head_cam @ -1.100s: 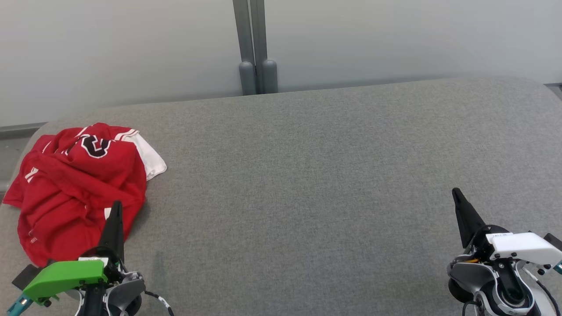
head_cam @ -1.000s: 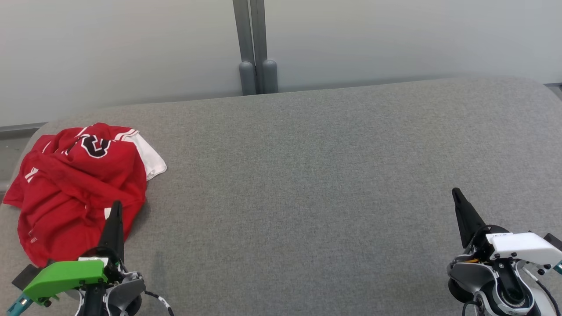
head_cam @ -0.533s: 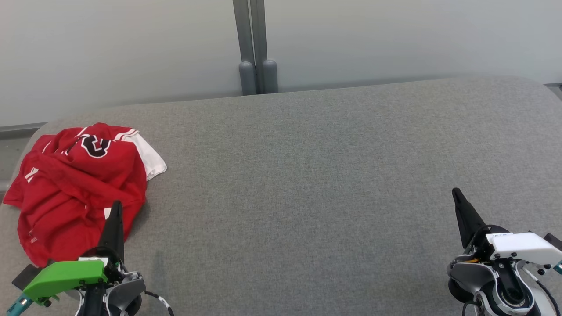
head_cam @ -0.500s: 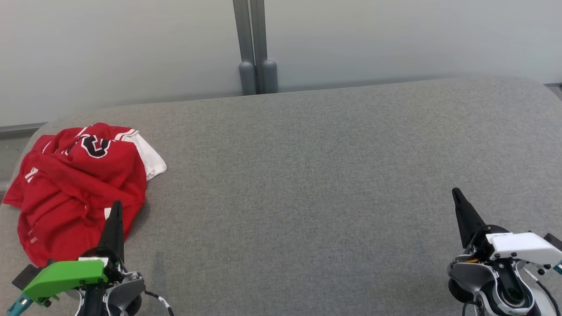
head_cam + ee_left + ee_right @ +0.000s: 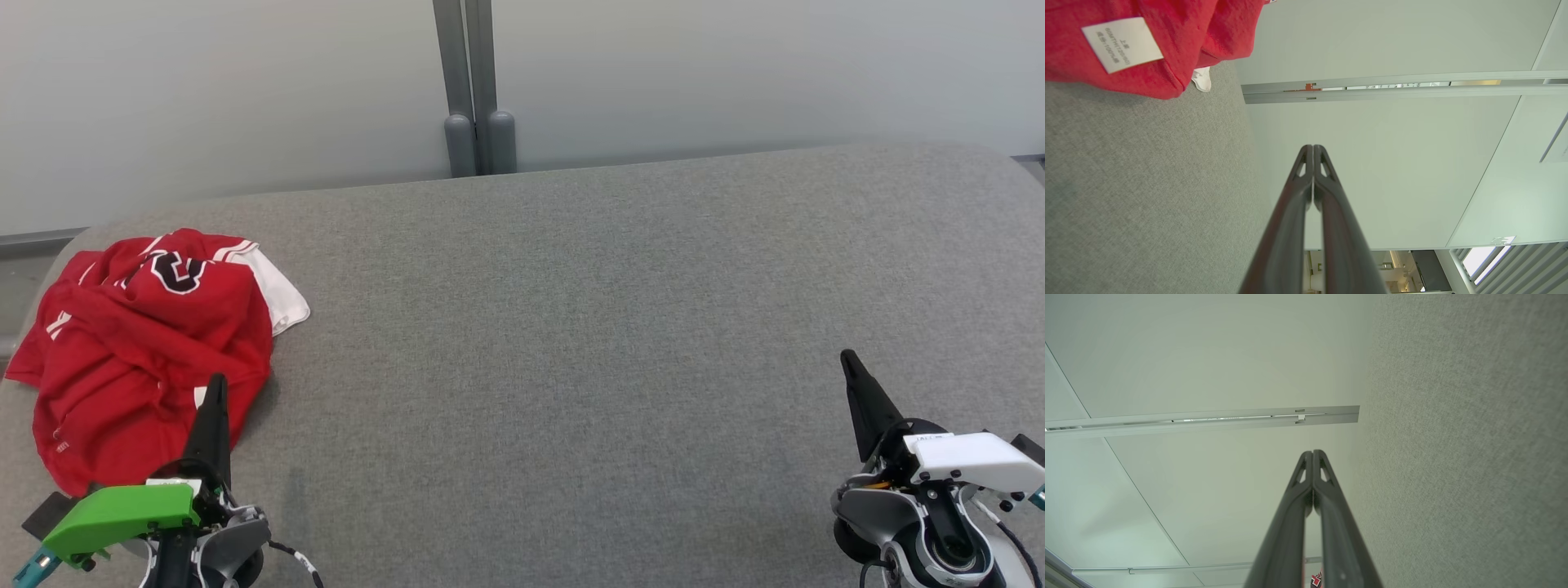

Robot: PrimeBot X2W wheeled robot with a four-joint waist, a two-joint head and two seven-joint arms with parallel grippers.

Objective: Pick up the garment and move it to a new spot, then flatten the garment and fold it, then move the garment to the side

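A crumpled red garment (image 5: 147,351) with a black-and-white letter and white trim lies in a heap at the left end of the grey padded table (image 5: 571,327). My left gripper (image 5: 216,384) is shut and empty, its tip just over the heap's near right edge. The left wrist view has the garment (image 5: 1180,41) with its white label at the upper left and the shut left gripper (image 5: 1313,148) beside it. At the lower right my right gripper (image 5: 849,359) is shut and empty, far from the garment. In the right wrist view the right gripper (image 5: 1313,452) has its fingertips pressed together.
A pale wall panel (image 5: 735,73) with a grey post (image 5: 473,90) stands behind the table's far edge. The table's left edge runs just beside the garment. Bare grey cloth stretches across the middle and right.
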